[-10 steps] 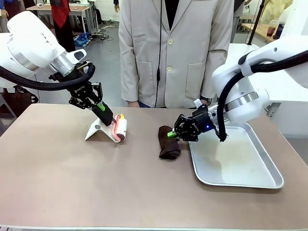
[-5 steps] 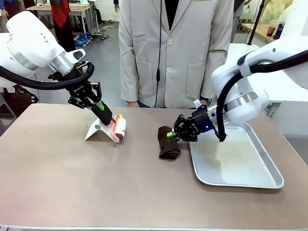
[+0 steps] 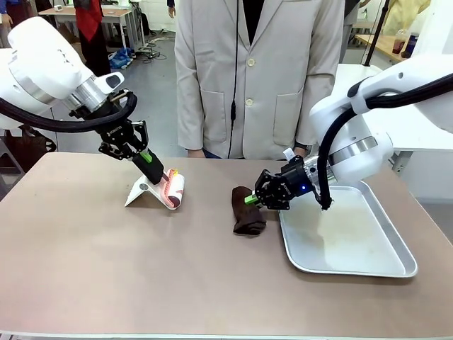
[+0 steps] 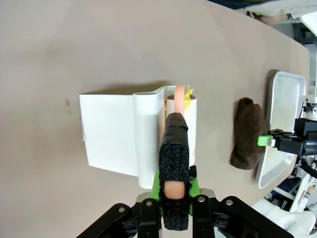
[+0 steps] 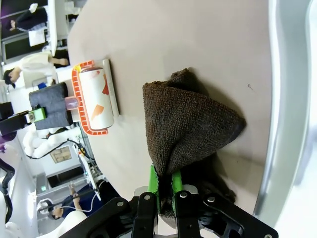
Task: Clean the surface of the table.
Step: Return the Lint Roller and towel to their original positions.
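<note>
Matte taupe table (image 3: 141,269), rounded corners, spans the front view. L gripper (image 3: 154,172) clamped on black foam grip of lint roller (image 3: 172,191); roller cylindrical, patterned sheet, by a folded white stand (image 3: 139,193). R gripper (image 3: 250,199) pinching brown terry cloth (image 3: 248,219), bunched, resting on table just beside shiny metal tray (image 3: 354,241). Person (image 3: 258,71) in beige coat at far edge.

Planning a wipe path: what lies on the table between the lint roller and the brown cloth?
Nothing: in the front view, bare table separates the lint roller from the brown cloth; the left wrist view shows the same.
</note>
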